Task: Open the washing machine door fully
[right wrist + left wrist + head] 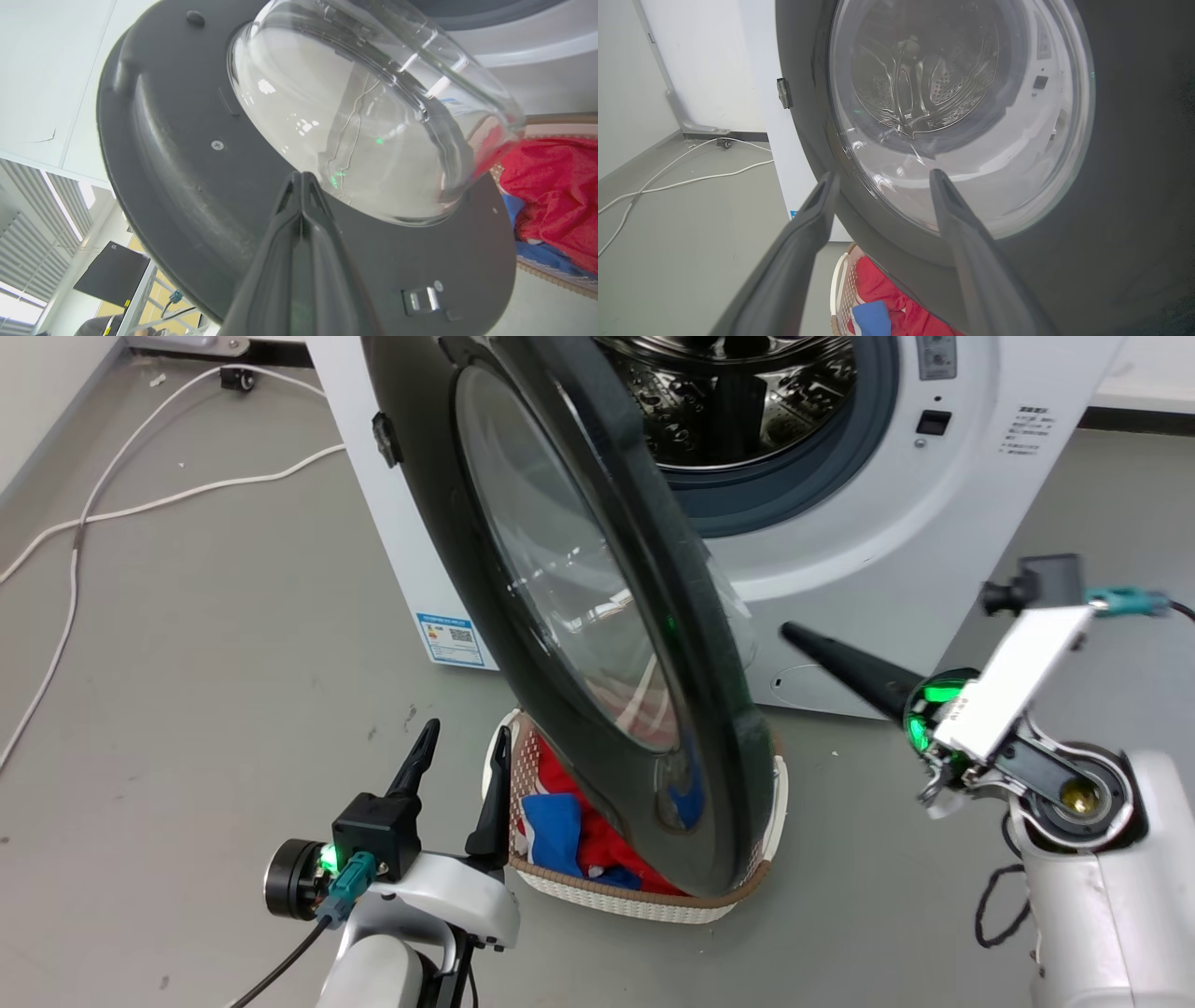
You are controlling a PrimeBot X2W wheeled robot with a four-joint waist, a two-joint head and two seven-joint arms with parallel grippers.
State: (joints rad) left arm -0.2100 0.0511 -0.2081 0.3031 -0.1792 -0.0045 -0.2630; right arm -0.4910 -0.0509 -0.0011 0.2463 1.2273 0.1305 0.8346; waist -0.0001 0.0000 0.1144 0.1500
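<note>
Left hand hovers, fingers spread, beside the washing machine door, which stands half open from the washing machine above a laundry basket; right hand, pinched closed and empty, points at its inner side; left wrist: the outer face looms just ahead; right wrist: the closed tip draws back from the bulging glass; the swinging door may strike the left hand

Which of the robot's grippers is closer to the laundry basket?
Left, it seems. The left gripper hangs open beside the left rim of the laundry basket. The right gripper, shut, points at the washing machine door, farther right.
</note>
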